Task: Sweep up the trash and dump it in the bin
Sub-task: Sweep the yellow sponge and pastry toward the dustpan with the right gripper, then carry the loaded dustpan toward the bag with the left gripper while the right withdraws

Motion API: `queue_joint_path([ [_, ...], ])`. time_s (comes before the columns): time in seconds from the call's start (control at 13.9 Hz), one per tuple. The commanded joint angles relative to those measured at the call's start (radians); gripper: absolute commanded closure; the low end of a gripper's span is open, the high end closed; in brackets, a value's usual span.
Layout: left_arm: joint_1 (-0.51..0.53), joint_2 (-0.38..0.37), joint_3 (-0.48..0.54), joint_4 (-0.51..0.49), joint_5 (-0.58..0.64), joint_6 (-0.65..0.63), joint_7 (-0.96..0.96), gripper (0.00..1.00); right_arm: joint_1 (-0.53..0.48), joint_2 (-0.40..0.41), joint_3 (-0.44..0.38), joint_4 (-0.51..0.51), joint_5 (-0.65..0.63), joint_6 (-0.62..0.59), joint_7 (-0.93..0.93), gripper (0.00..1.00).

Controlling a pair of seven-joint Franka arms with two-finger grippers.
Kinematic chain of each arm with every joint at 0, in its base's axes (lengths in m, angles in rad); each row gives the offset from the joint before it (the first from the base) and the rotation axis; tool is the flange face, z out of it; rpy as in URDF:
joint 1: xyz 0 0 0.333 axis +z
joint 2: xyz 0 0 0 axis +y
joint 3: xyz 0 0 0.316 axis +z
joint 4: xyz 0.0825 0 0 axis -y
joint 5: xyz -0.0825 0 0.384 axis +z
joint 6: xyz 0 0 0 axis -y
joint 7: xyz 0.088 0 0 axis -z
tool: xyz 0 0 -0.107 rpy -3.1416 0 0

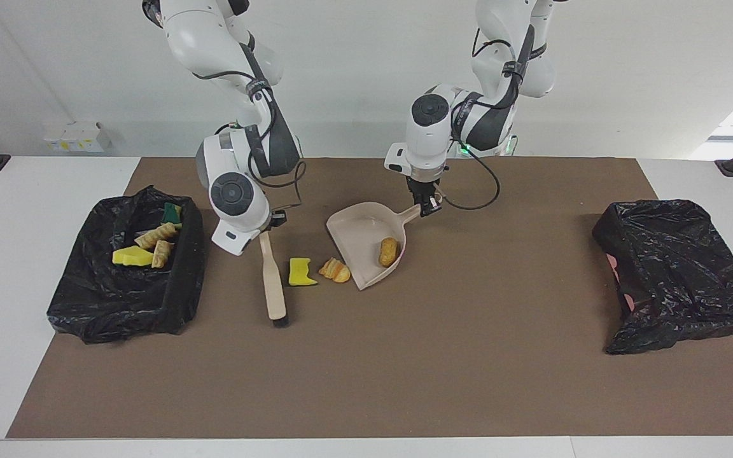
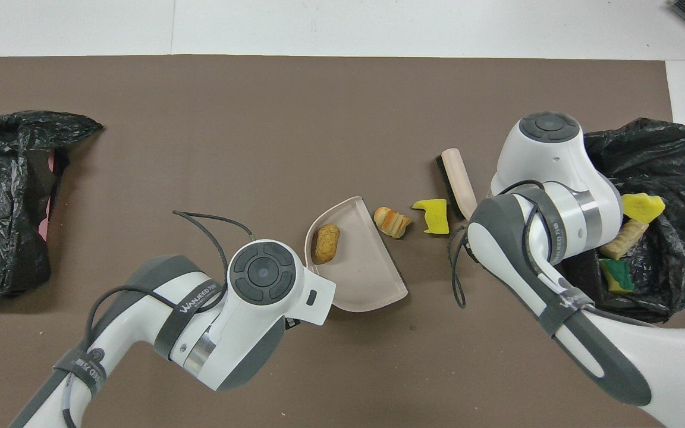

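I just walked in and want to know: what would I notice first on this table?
Two white robot arms: the right gripper holds a beige brush, the left gripper a beige dustpan with a brown bread piece inside. A yellow sponge and a croissant scrap lie between brush and dustpan.

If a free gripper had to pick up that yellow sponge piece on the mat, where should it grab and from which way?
Probably straight down from above, pinching the yellow sponge piece across its narrower width. It lies flat on the mat, so only its top and edges are reachable. The croissant piece sits close beside it, so keep the fingers off that side.
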Motion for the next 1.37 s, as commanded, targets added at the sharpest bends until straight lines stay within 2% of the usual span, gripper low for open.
queue_joint_path([
  [0.0, 0.009, 0.009, 0.002, 0.023, 0.001, -0.034, 0.012, 1.0, 0.058, -0.026, 0.014, -0.039, 0.021, -0.016, -0.011, 1.0],
  [0.22, 0.007, 0.009, 0.002, 0.02, 0.001, -0.02, 0.017, 1.0, 0.159, -0.055, 0.017, -0.049, 0.136, -0.077, -0.011, 1.0],
  [0.36, 0.006, 0.009, 0.0, 0.014, 0.001, 0.003, 0.032, 1.0, 0.215, -0.062, 0.017, -0.036, 0.14, -0.1, -0.017, 1.0],
  [0.57, 0.009, 0.008, 0.0, 0.006, 0.001, 0.035, 0.054, 1.0, 0.209, -0.078, 0.017, -0.02, 0.198, -0.114, -0.011, 1.0],
  [0.86, 0.063, 0.028, 0.0, 0.015, -0.002, 0.099, 0.11, 1.0, 0.163, -0.177, 0.014, -0.004, 0.22, -0.223, -0.008, 1.0],
  [1.08, 0.136, 0.04, -0.001, 0.026, -0.053, 0.14, 0.21, 1.0, 0.177, -0.213, 0.02, -0.004, 0.266, -0.281, 0.146, 1.0],
  [1.29, 0.237, 0.038, 0.0, 0.077, -0.09, 0.126, 0.453, 1.0, 0.239, -0.243, 0.033, -0.023, 0.274, -0.264, 0.315, 1.0],
])
